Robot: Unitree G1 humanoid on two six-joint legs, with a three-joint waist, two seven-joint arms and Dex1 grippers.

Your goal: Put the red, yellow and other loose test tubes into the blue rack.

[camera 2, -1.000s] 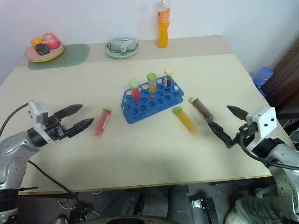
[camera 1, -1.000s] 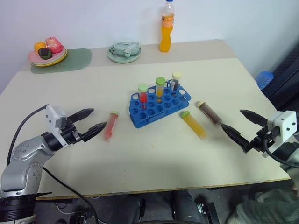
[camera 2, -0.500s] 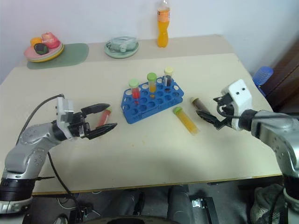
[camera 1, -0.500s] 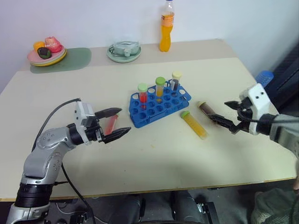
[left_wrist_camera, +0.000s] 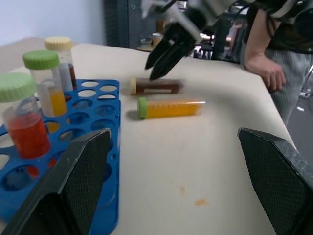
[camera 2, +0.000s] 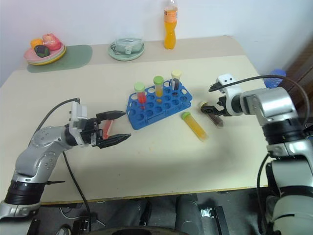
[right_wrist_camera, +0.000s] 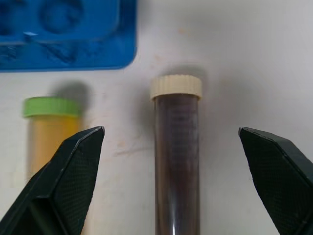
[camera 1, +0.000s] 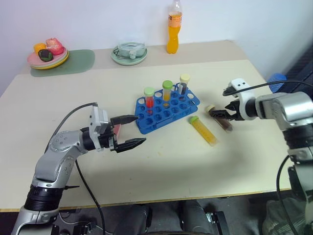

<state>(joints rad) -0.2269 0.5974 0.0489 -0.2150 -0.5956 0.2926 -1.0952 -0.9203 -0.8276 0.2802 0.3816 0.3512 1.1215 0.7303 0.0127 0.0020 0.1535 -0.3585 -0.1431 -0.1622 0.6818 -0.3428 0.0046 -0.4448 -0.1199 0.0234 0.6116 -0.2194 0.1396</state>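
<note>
Now lining up on the brown tube point(right_wrist_camera: 176, 156), flat on the table point(camera 1: 161, 171) just beside the yellow tube point(camera 1: 203, 130), right of the blue rack point(camera 1: 166, 113). Right gripper point(camera 1: 219, 114) spread wide, straddling it. Best squeezed mid-barrel: smooth, round plastic, likely to roll; ribbed cream cap. Left gripper point(camera 1: 130, 131) likewise spread, empty, by the red tube point(camera 2: 106, 128).

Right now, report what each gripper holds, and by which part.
Nothing is held. The left gripper is open beside the red tube; the right gripper is open, straddling the brown tube without touching it.
</note>
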